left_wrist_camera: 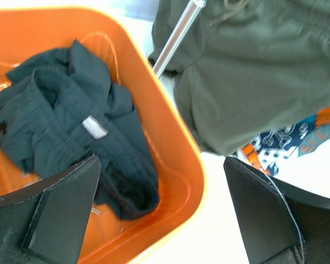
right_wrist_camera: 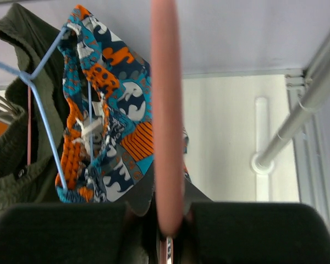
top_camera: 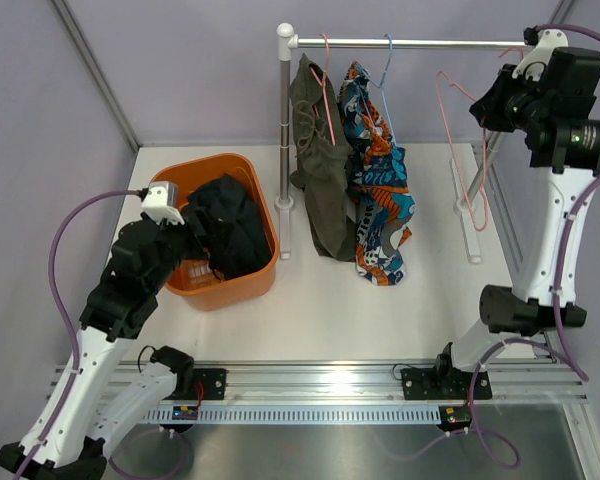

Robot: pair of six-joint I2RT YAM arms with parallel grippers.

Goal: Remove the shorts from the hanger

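- Nearest the bases, the left arm [top_camera: 130, 280] leans over the orange bin [top_camera: 230, 290]. The left jaws are wide apart with nothing between them.
- A black pair of shorts [left_wrist_camera: 71, 121] lies crumpled inside that bin, so I'd say one pair is done.
- Mid-bench [top_camera: 420, 300], two pairs hang from the rail [top_camera: 410, 43]: olive shorts [top_camera: 325, 190] on a pink hanger [top_camera: 328, 80], and right beside them, touching, patterned shorts [top_camera: 380, 190] on a blue hanger [right_wrist_camera: 44, 110].
- Farthest and highest, the right arm [top_camera: 550, 110] is up by the rail's end. The right jaws look clamped on an empty pink hanger [right_wrist_camera: 166, 110], whose wire runs straight between them.
- My read: we're in between pairs, drop done and next grab not started.
- Next up, the right jaws probably need to let go of that bare hanger, then steady the blue one. The left jaws have to rise out of the bin, reach across and pinch fabric low on the patterned pair. Watch for snagging the olive pair next door.
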